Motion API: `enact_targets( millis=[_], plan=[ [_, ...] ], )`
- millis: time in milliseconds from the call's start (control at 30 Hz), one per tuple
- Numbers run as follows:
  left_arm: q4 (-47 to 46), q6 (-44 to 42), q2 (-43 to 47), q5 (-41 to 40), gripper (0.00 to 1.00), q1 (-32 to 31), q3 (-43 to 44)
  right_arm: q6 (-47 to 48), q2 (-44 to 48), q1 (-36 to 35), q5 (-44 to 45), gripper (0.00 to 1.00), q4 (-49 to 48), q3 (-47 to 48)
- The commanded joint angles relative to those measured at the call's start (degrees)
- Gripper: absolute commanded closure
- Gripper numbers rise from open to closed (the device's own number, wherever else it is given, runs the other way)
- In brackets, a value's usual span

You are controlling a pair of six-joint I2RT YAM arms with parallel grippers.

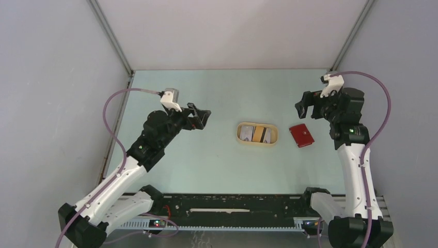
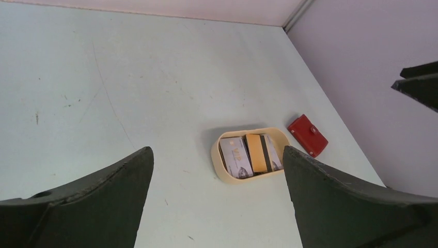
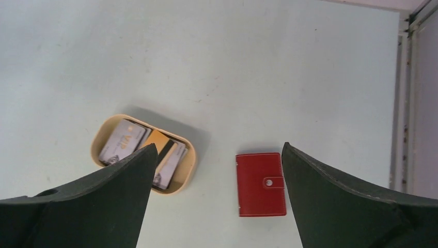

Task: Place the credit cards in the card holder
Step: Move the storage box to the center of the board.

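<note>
The left gripper (image 1: 204, 118) hangs wide open and empty. The beige tray (image 2: 217, 166) lies ahead of and below it, framed between its fingers. The credit cards (image 2: 250, 154) lie overlapped inside that tray, 3 as far as I can tell: 2 silvery, 1 orange-gold. The card holder (image 3: 261, 183) sits just beyond the tray, apart from it. It lies below the right gripper (image 1: 304, 106), which is equally wide and empty.

The holder looks shut, so I judge the opening step comes first. The right gripper should descend square on the snap tab (image 3: 269, 182). The left should then take the top card by a raised edge against the tray wall.

The right wrist view shows the fastened snap. The left wrist view shows the orange card's dark stripe. Only the top view shows both arms high above the things.
</note>
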State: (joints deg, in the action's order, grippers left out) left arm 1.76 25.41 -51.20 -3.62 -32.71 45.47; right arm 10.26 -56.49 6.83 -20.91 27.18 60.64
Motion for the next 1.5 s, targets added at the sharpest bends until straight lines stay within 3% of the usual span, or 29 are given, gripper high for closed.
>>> enact_targets(
  millis=[0, 100, 300, 400, 500, 700, 800, 967, 1100, 1200, 1367, 1467],
  plan=[
    [-2.34, -1.24, 4.5, 3.14, 0.0, 0.1, -3.58, -7.78, 1.58, 0.2, -1.81, 0.0, -1.61, 1.41],
    [-6.62, -0.83, 6.55, 5.69, 0.0, 0.1, -6.8, -7.39, 2.6, 0.2, -6.11, 0.0, -1.08, 1.14],
    [-9.2, 0.45, 7.47, 11.17, 0.0, 0.1, -9.74, 9.41, 0.46, -0.65, -33.09, 0.0, 5.88, -0.43],
    [-9.68, 0.54, 8.3, 14.78, 0.0, 0.02, -10.84, 14.23, -3.07, -3.53, -38.66, 0.0, 9.65, -0.49],
    [-12.06, 1.08, 8.91, 14.96, 0.0, 0.03, -13.98, 13.61, -7.41, -6.49, -32.7, 0.0, 9.81, -0.48],
    [-20.76, 5.36, 6.82, 14.35, 0.01, 0.07, -21.96, 7.16, -14.96, -5.72, -15.65, 0.01, 6.08, -1.74],
    [-23.79, 6.93, 4.35, 14.18, 0.03, 0.01, -23.43, 4.98, -18.33, -6.34, -8.18, 0.08, 4.03, -2.3],
    [-26.14, 7.15, 2.04, 14.16, 0.05, -0.07, -25.02, 6.27, -22.61, -6.56, -3.69, 0.23, 6.15, -1.44],
    [-26.64, 7.02, 3.17, 13.19, 0.05, -0.03, -26.48, 4.48, -26.78, -5.52, -6.74, 0.34, 7.75, -1.48],
    [-27.59, 7.39, 3.59, 13.06, 0.05, -0.07, -27.3, 2.32, -31.89, -7.44, -9.23, 0.36, 7.93, -1.08],
    [-28.36, 8.28, 3.99, 13.5, 0.05, -0.1, -28.33, -2.45, -37.41, -11.77, -6.29, 0.37, 7.49, 1.17],
    [-28.37, 8.72, 4.66, 13.41, 0.05, -0.16, -28.91, -4.95, -38.19, -12.61, -3.52, 0.44, 5.71, 1.28]
  ],
)
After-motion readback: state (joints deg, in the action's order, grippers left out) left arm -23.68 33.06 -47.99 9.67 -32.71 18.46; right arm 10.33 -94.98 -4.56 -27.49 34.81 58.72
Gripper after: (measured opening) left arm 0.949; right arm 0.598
